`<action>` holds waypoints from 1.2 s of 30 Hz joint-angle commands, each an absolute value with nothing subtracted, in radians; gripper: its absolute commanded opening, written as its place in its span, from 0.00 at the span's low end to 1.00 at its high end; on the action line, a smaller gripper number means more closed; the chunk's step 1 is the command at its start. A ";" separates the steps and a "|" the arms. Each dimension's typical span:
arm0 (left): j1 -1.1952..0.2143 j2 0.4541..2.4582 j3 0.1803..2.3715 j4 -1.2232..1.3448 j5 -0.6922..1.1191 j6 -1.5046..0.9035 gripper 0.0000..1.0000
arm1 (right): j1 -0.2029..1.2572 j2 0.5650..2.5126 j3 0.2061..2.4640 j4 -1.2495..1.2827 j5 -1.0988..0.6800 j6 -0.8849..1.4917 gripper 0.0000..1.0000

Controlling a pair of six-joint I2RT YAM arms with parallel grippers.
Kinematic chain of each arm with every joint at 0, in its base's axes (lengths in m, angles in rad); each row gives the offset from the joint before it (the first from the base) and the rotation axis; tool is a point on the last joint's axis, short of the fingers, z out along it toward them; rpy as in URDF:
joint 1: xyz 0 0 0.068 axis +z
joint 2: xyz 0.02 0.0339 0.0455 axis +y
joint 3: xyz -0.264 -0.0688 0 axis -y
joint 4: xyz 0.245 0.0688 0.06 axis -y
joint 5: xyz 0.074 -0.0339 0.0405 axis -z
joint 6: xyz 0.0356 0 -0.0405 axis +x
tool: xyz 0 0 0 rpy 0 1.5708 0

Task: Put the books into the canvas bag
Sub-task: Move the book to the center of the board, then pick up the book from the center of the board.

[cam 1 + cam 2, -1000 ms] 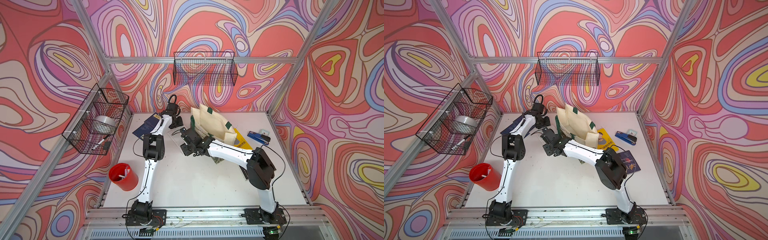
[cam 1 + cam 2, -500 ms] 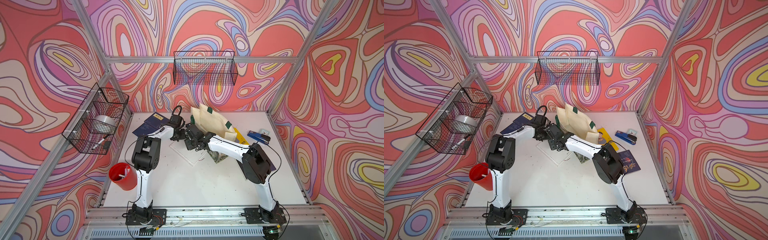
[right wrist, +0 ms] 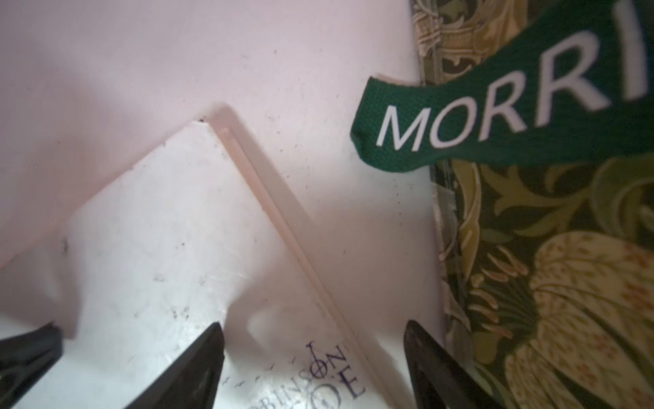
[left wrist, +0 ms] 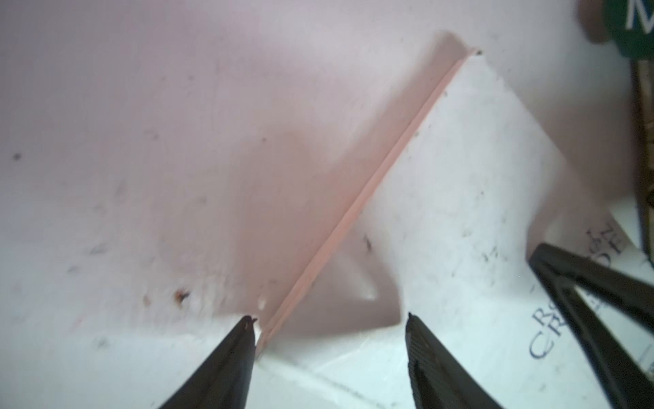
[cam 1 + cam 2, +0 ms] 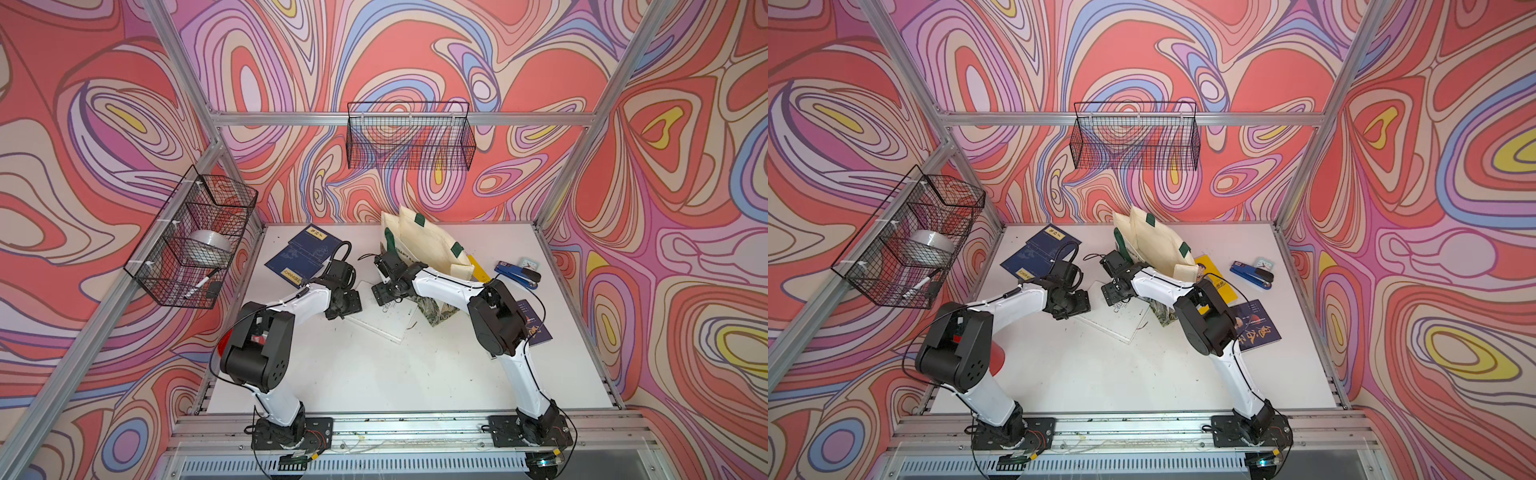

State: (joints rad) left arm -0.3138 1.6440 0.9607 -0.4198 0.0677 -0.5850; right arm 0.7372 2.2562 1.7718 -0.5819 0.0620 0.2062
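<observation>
Starting at the left, we found the two navy books [image 5: 299, 259] lying overlapped at the back of the counter [image 5: 374, 374], well apart from the canvas bag [image 5: 432, 245] and untouched. Next came the left claw [image 4: 331, 322], its jaws apart and gripping nothing: the wrist view showed one tip at the edge of the white book [image 5: 384, 320] and the other over its cover. That book lay flat in the middle of the counter, just beside the bag's leafy base. The right claw [image 3: 315, 325] hung over the same book from the other side, its jaws likewise apart and empty, one tip above the cover and one near the bag's base. The bag itself slumped at the back centre, its green handles showing; we could not see inside it. Further right, the yellow book [image 5: 1224, 286] lay partly under the bag and the right arm, and the dark book [image 5: 1256, 328] sat on the counter near the right edge. We counted all five books outside the bag, so we judged the task barely begun: the white one was about to be picked up, and every book had yet to go in.
</observation>
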 commanded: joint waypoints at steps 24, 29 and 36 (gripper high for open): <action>-0.424 1.259 0.277 0.199 0.293 -1.254 0.79 | 0.742 2.144 1.508 -0.609 -0.114 0.439 0.77; -0.423 1.426 0.249 0.456 0.312 -1.348 0.83 | 0.747 2.151 1.479 -0.588 -0.184 0.463 0.77; -0.416 1.624 0.200 0.921 0.338 -1.444 0.79 | 0.747 2.138 1.438 -0.565 -0.230 0.489 0.77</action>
State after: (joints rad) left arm -0.4110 1.5246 0.2516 0.8593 0.3256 -1.3712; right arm 0.7204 2.0983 1.4864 -0.4992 -0.1280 0.4507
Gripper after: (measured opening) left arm 0.816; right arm 0.770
